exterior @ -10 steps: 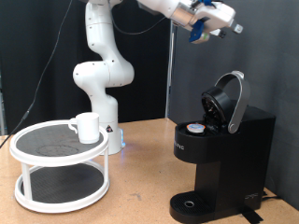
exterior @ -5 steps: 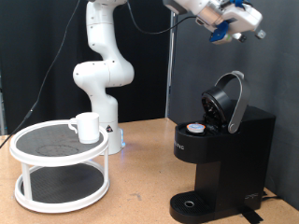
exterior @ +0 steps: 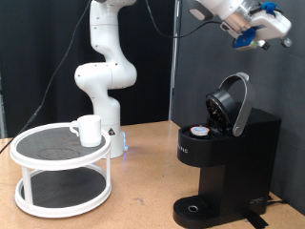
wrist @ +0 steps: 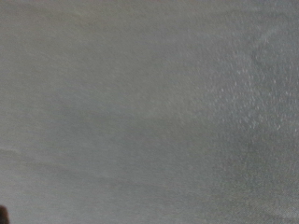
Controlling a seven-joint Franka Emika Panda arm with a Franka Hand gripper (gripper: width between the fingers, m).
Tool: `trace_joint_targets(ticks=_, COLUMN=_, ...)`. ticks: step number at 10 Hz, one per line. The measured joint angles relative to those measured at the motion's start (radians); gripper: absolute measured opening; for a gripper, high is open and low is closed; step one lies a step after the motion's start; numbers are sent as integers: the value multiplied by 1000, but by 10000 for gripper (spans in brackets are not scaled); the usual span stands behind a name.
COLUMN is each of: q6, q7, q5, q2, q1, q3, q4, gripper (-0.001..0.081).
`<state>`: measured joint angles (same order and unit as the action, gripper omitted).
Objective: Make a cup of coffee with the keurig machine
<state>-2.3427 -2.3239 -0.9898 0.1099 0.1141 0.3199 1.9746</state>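
Observation:
The black keurig machine stands at the exterior view's right with its rounded lid hinged up. A small white pod with a light top sits in its open chamber. The white cup stands on the top shelf of a white two-tier round stand at the exterior view's left. My gripper is high in the exterior view's top right corner, above and to the right of the raised lid, touching nothing. The wrist view shows only a blank grey surface.
The white arm's base rises behind the stand. A light pole stands behind the machine against black curtains. The wooden table lies between stand and machine. The round drip tray is bare.
My gripper has moved toward the exterior view's right along the top, from above the machine's lid to near the top right corner. Cup, pod and lid have not moved.

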Motion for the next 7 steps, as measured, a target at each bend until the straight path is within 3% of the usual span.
trace_joint_targets(ticks=2, q6=1, q7=-1, q5=5, q2=-31, q1=0, q3=20, q4=-21, gripper=734)
trace_joint_targets(ticks=3, q6=9, q7=-1, q5=7, q2=-36, q1=0, q3=22, q4=-23, gripper=637)
trace_joint_targets(ticks=4, q6=20, q7=-1, q5=7, q2=-36, q1=-1, q3=21, q4=-24, gripper=637)
trace_joint_targets(ticks=5, q6=28, q7=1, q5=12, q2=-35, q1=-3, q3=19, q4=-24, gripper=502)
trace_joint_targets(ticks=6, q6=36, q7=3, q5=31, q2=-33, q1=-7, q3=18, q4=-24, gripper=318)
trace_joint_targets(ticks=7, q6=47, q7=7, q5=48, q2=-30, q1=-13, q3=15, q4=-23, gripper=318)
